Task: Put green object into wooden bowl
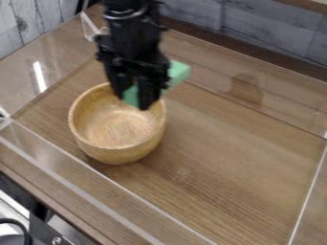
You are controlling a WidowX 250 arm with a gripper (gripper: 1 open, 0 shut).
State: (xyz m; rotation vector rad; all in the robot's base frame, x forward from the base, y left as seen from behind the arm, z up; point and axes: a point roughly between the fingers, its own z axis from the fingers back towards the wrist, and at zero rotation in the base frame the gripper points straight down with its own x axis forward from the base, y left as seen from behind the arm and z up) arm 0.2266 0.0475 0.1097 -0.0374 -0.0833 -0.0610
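Green object [178, 72] clamped in black claw [138, 99], hanging above wooden bowl [102, 144] rim

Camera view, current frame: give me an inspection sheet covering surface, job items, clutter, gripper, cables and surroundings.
Surface: wooden table with visible grain, bordered by a low clear plastic wall.
Job's things: wooden bowl upright at left, nothing lying inside it; green object held in the air between the jaws, above the bowl's far right rim.
Clutter: nothing seen on the table.
Gripper: gripper points down, shut on the green object, over the bowl's right side.
Cables: dark cable at the bottom left corner.
Surroundings: grey plank wall behind.
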